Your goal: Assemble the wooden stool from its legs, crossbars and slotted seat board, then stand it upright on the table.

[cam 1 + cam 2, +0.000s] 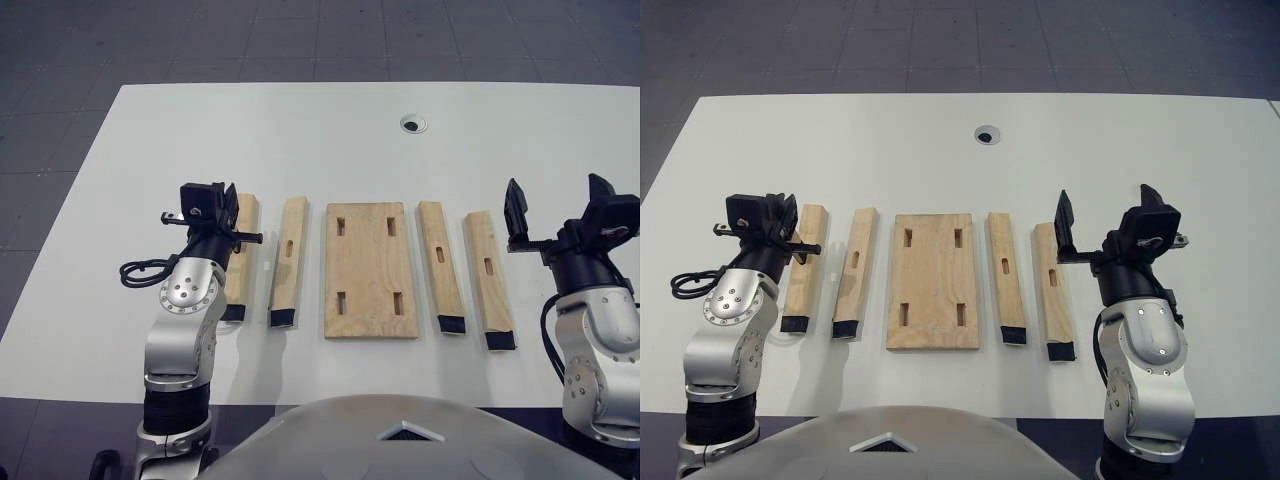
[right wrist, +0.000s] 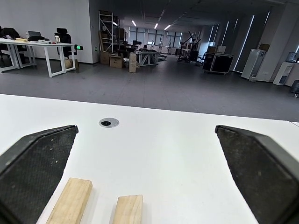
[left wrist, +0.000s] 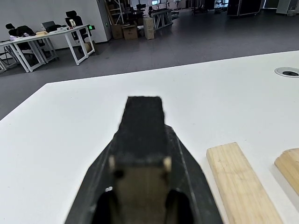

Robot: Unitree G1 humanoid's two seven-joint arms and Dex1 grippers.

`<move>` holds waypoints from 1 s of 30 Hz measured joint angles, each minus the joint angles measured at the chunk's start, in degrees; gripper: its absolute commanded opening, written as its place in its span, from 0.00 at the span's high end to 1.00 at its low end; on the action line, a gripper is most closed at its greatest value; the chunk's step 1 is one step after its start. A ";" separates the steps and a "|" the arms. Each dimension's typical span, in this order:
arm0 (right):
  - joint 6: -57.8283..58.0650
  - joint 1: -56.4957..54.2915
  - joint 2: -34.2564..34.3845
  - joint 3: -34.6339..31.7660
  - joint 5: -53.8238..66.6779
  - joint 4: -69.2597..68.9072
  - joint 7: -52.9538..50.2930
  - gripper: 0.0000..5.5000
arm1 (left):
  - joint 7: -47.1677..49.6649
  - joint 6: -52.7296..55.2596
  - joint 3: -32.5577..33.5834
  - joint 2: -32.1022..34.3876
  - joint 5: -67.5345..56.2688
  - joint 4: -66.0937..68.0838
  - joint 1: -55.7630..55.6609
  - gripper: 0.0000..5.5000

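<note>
The seat board (image 1: 370,270) lies flat on the table (image 1: 300,130), near the middle of its front edge, with two legs (image 1: 288,258) on each side. The left gripper (image 3: 144,109) looks pressed together. The right gripper (image 1: 556,205) is spread wide.

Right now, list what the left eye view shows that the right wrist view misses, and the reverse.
The left eye view adds the slotted seat board, the two left legs and the left gripper. The right wrist view adds the room behind, with desks and shelving. Both share the white table, its cable hole, the two right legs and the open right gripper.
</note>
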 measured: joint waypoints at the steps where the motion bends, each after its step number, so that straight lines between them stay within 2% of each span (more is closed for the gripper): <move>1: 0.02 0.00 0.01 -0.02 0.02 -0.46 -0.03 0.00 | 0.00 0.00 0.04 -0.56 0.16 0.22 0.35 0.92; 7: 0.59 -0.06 0.08 -0.02 0.13 -2.33 -0.52 0.00 | -0.17 -0.04 0.64 -3.42 -0.61 -0.64 1.86 0.92; 16: 1.91 -0.48 0.10 0.03 0.54 -4.03 -1.09 0.00 | -2.13 -1.04 1.16 -4.19 -1.39 -3.50 5.55 0.92; 23: 3.04 -1.16 0.10 0.01 0.57 -4.73 -1.16 0.00 | -2.27 -6.96 -1.00 -4.97 0.37 -5.03 10.78 0.92; 30: 3.07 -1.34 0.10 0.02 0.57 -4.88 -1.16 0.00 | -2.27 -8.48 -1.68 -5.05 1.43 -4.63 11.16 0.92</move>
